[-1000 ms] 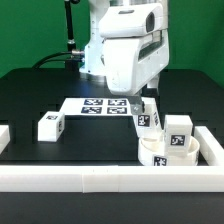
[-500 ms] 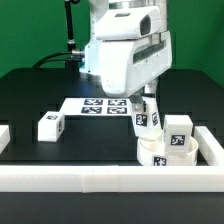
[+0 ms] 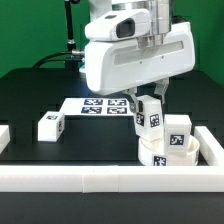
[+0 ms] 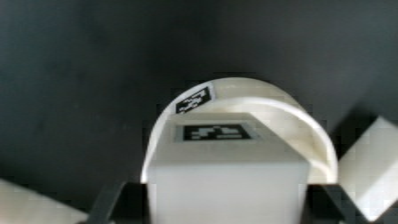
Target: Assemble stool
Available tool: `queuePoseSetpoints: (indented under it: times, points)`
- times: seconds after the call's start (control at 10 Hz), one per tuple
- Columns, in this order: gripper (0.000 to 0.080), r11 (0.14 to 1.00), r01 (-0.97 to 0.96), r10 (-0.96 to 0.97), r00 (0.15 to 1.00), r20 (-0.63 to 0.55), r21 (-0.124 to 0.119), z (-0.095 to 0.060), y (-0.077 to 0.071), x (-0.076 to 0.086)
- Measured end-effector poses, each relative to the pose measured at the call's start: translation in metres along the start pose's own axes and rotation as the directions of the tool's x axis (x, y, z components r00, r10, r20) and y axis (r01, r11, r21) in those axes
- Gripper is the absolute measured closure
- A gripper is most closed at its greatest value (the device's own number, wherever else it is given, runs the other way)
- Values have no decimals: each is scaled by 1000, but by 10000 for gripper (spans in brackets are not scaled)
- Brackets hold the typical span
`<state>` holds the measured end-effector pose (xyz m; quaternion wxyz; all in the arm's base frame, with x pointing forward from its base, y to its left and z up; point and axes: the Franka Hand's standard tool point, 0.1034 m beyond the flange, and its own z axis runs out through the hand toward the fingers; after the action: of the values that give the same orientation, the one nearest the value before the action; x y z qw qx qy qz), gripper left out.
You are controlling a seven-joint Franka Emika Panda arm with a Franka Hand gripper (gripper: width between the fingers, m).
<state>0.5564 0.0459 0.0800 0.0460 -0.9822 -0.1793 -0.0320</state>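
The round white seat [image 3: 165,155] lies at the exterior view's right, against the border rails. My gripper [image 3: 150,100] is shut on a tagged white leg [image 3: 149,119] and holds it upright over the seat's far-left part, its lower end at the seat. A second leg [image 3: 178,133] stands on the seat at the right. A third leg [image 3: 51,126] lies on the table at the left. In the wrist view the held leg [image 4: 228,160] fills the middle between my dark fingers [image 4: 121,204], with the seat's rim [image 4: 285,100] beyond it.
The marker board [image 3: 100,105] lies behind, partly hidden by my arm. A long white rail [image 3: 100,178] runs along the front and another rail [image 3: 213,148] along the right. A black cable runs at the back left.
The arm has turned at the wrist, its body swinging toward the exterior view's right. The held leg stays over the seat, shifted slightly. The other parts have not moved.
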Motion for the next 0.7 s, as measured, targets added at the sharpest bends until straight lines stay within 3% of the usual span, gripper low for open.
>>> queuePoseSetpoints:
  times: [0.2, 0.3, 0.7]
  points:
    - [462, 944, -329, 329, 944, -17, 6, 1, -11, 1]
    - [462, 851, -525, 525, 850, -33, 23, 3, -18, 1]
    - [462, 642, -764, 766, 641, -34, 65, 2, -22, 5]
